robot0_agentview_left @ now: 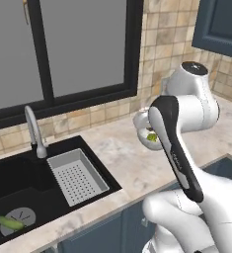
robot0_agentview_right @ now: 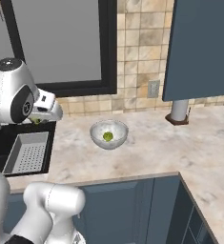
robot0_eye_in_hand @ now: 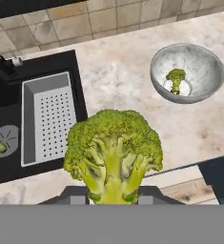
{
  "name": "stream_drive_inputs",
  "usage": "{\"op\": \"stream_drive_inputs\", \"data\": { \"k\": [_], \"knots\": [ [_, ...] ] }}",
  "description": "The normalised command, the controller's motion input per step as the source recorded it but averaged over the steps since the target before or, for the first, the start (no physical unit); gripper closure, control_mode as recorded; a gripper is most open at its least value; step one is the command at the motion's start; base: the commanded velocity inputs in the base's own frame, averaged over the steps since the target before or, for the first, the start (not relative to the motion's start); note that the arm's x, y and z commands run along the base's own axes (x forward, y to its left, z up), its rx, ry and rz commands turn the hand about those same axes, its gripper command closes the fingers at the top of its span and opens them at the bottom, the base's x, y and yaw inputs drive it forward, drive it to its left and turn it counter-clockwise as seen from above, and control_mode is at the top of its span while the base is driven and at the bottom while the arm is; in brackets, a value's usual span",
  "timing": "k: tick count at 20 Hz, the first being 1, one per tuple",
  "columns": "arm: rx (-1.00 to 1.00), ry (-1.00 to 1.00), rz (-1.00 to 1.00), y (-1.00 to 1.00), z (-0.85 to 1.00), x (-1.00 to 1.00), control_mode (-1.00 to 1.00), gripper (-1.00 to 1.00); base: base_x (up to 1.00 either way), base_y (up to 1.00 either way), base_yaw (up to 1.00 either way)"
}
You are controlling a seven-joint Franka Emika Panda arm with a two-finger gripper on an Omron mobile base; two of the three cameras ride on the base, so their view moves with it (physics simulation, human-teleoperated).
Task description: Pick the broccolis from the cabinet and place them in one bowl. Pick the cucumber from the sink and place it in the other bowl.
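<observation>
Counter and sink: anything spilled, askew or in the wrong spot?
Nothing stands out. One broccoli sits inside the glassy bowl, which stands upright on the counter. The second broccoli is clamped in the tool above the counter. The cucumber lies at the drain in the sink, beside the perforated tray.

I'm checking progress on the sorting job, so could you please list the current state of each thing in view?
Gripper: shut on a broccoli, above the counter.
Held broccoli: clamped by its stem, head up in the hand view.
Second broccoli: lying in the glassy bowl.
Glassy bowl: upright on the counter, holding one floret.
Cucumber: lying in the sink by the drain.
Sink: no water seen.
Perforated tray: nothing in it.
</observation>
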Motion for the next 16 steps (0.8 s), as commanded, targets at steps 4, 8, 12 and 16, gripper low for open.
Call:
{"op": "stream_drive_inputs", "data": {
  "k": [4, 8, 12, 16],
  "knots": [
    [-0.13, 0.00, 0.00, -0.39, -0.03, 0.69, -1.00, 1.00, 0.00, 0.00, 0.00],
    [-0.03, 0.00, 0.00, -0.52, -0.13, 0.46, -1.00, 1.00, 0.00, 0.00, 0.00],
    [0.00, 0.04, -0.02, -0.73, -0.41, 0.20, -1.00, 1.00, 0.00, 0.00, 0.00],
    [0.00, 0.06, -0.01, -0.68, -0.47, 0.17, -1.00, 1.00, 0.00, 0.00, 0.00]
  ]
}}
